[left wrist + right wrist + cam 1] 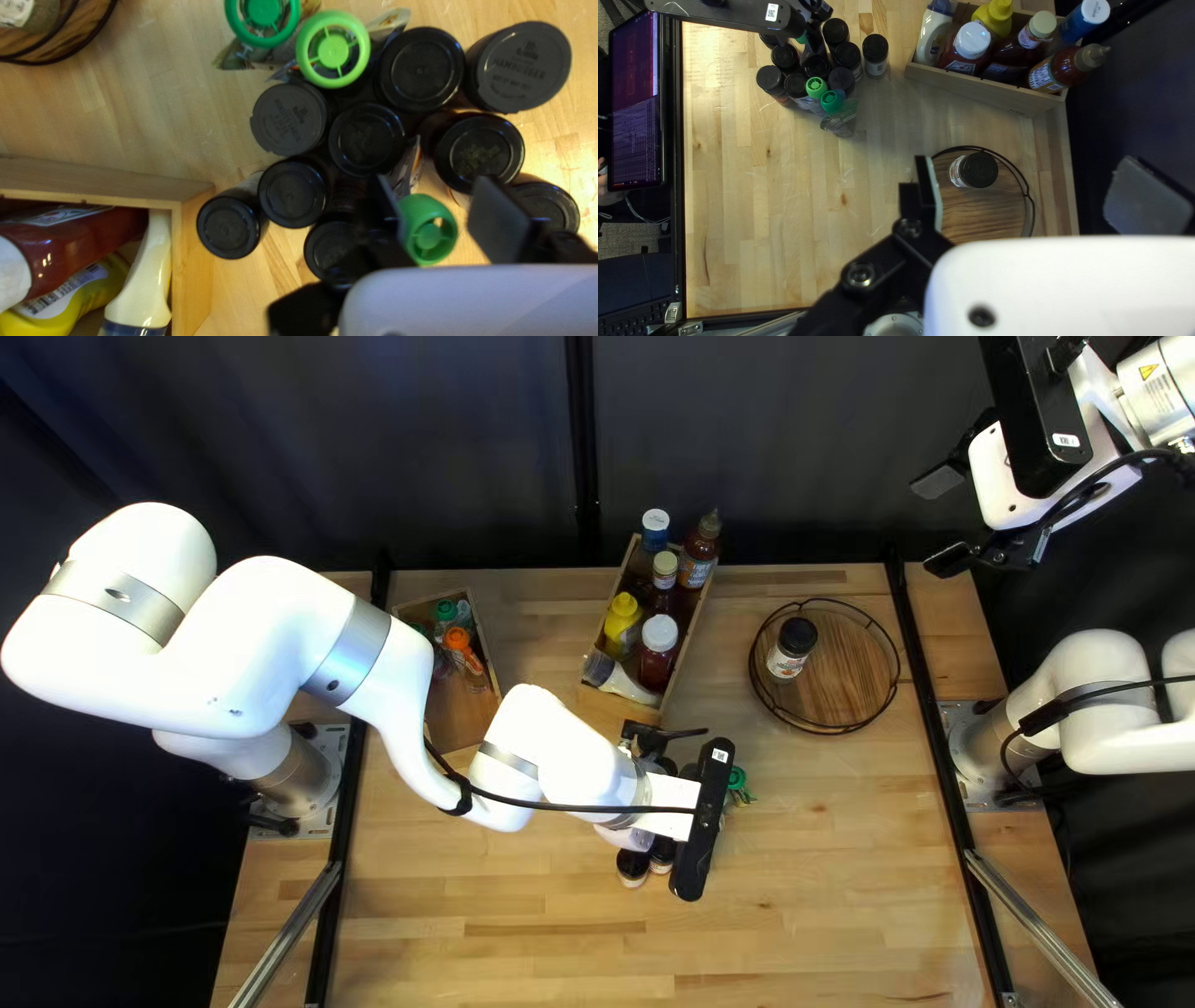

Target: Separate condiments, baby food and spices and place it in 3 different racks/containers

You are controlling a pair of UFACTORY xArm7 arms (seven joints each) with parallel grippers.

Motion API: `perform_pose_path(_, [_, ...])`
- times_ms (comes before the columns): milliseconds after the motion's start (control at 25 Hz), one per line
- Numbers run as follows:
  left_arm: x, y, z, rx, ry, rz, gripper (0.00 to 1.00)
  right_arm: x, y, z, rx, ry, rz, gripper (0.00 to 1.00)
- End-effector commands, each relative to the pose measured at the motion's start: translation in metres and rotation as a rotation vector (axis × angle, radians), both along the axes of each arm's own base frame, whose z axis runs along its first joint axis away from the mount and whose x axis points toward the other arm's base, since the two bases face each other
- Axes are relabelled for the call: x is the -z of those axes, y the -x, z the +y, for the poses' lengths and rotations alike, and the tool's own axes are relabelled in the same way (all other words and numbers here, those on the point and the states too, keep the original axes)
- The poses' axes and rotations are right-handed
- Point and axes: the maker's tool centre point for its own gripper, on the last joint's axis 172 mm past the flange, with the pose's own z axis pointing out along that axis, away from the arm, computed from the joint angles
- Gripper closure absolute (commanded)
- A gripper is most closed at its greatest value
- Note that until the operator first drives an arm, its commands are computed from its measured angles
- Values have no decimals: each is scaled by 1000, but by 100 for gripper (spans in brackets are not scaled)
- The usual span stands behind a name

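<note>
As my left arm reaches across the table in the top left view, its gripper [647, 737] hangs over a cluster of black-lidded jars [632, 868]; my right gripper [946, 520] is raised at the right. Sauce bottles [660, 632] stand in a long wooden box [625, 702] near the far edge, green- and orange-capped containers [458, 639] fill part of a small box [454, 724] at the left, and a lone jar [792, 641] sits in the round rack [850, 678]. In the left wrist view, my left gripper is partly open, straddling a green cap [430, 231] without a grip on it; two green-topped pouches [333, 51] stand beyond the jars. In the right wrist view, my right gripper is wide open, holding nothing, while a person's hand [605, 190] shows beside a screen [635, 106].
</note>
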Motion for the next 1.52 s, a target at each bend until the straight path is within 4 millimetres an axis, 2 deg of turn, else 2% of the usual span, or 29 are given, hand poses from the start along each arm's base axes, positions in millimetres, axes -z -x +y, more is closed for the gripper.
perform_pose_path(40, [-15, 15, 3, -3, 3, 28, 100, 0, 0, 0, 0, 0, 0, 0])
perform_pose_path(240, [-50, 41, 6, 26, 35, 76, 100, 0, 0, 0, 0, 0, 0, 0])
perform_pose_path(360, [-68, 66, 18, 73, 57, 104, 100, 0, 0, 0, 0, 0, 0, 0])
perform_pose_path(440, [-75, 80, 23, 98, 65, 115, 100, 0, 0, 0, 0, 0, 0, 0])
perform_pose_path(680, [-93, 152, 53, 214, 57, 172, 100, 0, 0, 0, 0, 0, 0, 0])
perform_pose_path(840, [-99, 180, 71, 265, 30, 200, 100, 0, 0, 0, 0, 0, 0, 0])
perform_pose_path(1040, [-94, 213, 100, 322, 1, 232, 100, 0, 0, 0, 0, 0, 0, 0])
perform_pose_path(1200, [-76, 234, 131, 324, -24, 242, 100, 0, 0, 0, 0, 0, 0, 0])
perform_pose_path(1360, [-57, 248, 161, 289, -54, 240, 100, 0, 0, 0, 0, 0, 0, 0])
perform_pose_path(1520, [-39, 258, 180, 245, -78, 234, 100, 0, 0, 0, 0, 0, 0, 0])
